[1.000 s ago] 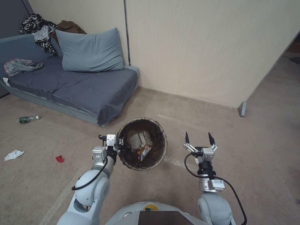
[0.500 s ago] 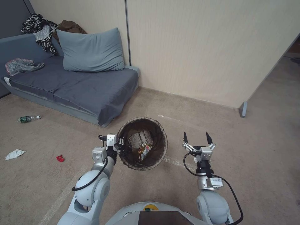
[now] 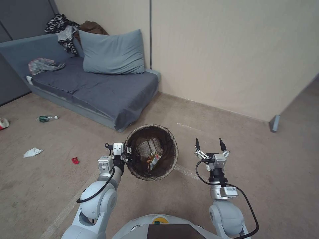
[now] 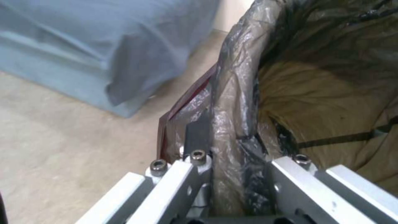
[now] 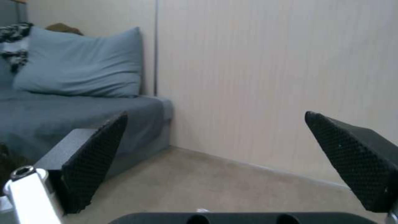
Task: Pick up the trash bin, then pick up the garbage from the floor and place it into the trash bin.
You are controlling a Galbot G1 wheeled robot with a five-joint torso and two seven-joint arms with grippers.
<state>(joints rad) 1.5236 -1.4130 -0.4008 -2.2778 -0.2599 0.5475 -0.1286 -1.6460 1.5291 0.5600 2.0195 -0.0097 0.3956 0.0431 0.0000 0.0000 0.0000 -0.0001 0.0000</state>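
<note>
In the head view my left gripper (image 3: 129, 156) is shut on the near-left rim of the trash bin (image 3: 171, 150), holding it off the carpet. The left wrist view shows the fingers (image 4: 198, 132) clamping the brown liner at the trash bin's rim (image 4: 232, 93). A yellow wrapper (image 3: 153, 157) and grey paper lie inside. My right gripper (image 3: 209, 144) hovers open and empty right of the bin; its black pads (image 5: 99, 149) stand wide apart. Garbage lies on the floor to the left: a green-labelled bottle (image 3: 46, 118), white tissue (image 3: 32, 152), a red scrap (image 3: 75, 160), and a red-and-white cup (image 3: 2, 123).
A grey sofa (image 3: 109, 96) with a pillow (image 3: 113, 53), clothes (image 3: 64, 30) and a greyish plastic bag (image 3: 41, 64) stands at the back left. The beige wall (image 3: 232, 53) runs behind, ending at a grey foot (image 3: 274, 123). Open carpet lies left and right.
The whole head view has swung left, so the sofa and litter sit farther right in the picture and the cup has come in. Both arms keep their pose.
</note>
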